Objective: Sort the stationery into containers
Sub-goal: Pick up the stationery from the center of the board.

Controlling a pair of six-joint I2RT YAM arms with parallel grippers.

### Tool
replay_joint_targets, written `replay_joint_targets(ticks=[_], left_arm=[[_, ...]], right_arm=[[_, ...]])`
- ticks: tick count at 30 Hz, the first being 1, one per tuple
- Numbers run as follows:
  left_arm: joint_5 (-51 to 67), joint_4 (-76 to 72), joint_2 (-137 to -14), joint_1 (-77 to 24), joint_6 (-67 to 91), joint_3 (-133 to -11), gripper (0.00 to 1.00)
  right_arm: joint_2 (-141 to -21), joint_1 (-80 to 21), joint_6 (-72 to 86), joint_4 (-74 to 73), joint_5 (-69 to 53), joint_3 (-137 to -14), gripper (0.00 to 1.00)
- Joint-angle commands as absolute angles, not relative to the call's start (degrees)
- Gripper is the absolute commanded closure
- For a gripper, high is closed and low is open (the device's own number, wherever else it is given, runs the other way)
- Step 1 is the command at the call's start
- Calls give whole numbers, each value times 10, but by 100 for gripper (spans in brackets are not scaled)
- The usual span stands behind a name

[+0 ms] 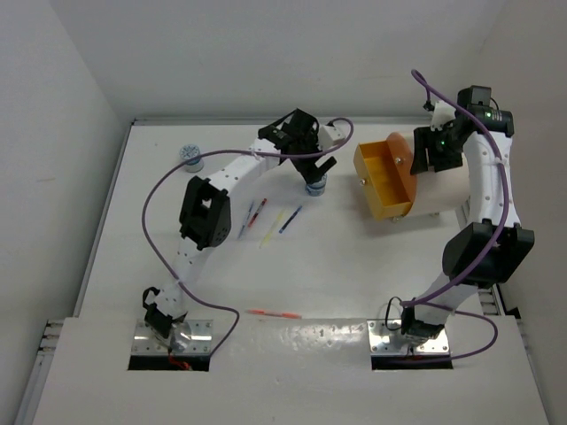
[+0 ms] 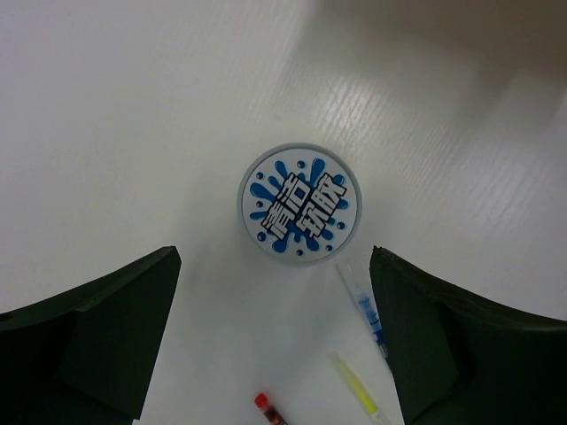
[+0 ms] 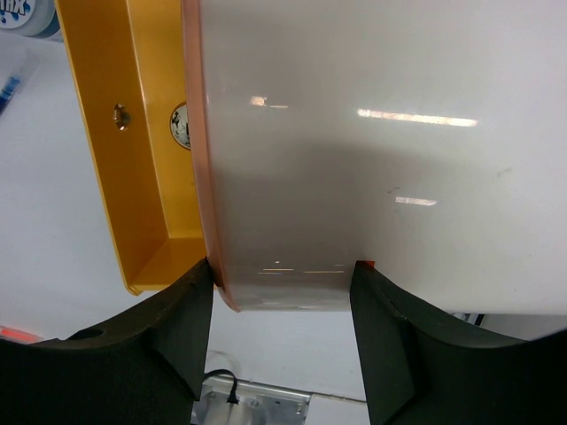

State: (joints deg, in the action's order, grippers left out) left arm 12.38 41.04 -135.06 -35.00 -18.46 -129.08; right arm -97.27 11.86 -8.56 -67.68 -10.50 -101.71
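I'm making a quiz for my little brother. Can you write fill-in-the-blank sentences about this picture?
1. The right gripper grips the cream drum, whose orange drawer is not shut but ____.
2. The left gripper hovers open above a cylinder patterned white and ____.
3. The table holds ____ such cylinders.
Missing words: open, blue, two.

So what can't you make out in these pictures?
- Orange slide-out drawer: right wrist view, inside partly hidden by the cream drum-shaped container; contents unclear.
- Thin blue pen: left wrist view, lower end behind a finger of the left gripper.
- Red pen and yellow pen: same view, cut off by the bottom edge.
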Motion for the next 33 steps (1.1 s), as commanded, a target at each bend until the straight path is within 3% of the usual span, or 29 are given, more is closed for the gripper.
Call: replay_joint_targets(ticks=[1, 11, 18, 23, 25, 29, 33], left_arm=[[168, 356, -1364, -349, -145, -1285, 5], [178, 336, -1397, -357, -119, -1295, 9], [172, 311, -1403, -358, -101, -1278, 38], [168, 323, -1404, -358, -105, -1277, 44], [168, 335, -1405, -358, -110, -1275, 42], [162, 342, -1405, -359, -117, -1271, 25], [163, 333, -1400, -359, -113, -1262, 23]], right_arm=[[-1017, 119, -70, -795, -105, -985, 45], [-1021, 119, -72, -801, -105, -995, 45], [-1021, 119, -71, -802, -105, -992, 45], [-1019, 119, -74, -802, -99, -992, 45], [-1020, 119, -75, -803, -99, -993, 45], [-1020, 119, -75, -803, -100, -992, 45], [-1021, 120, -75, -803, -102, -991, 45]])
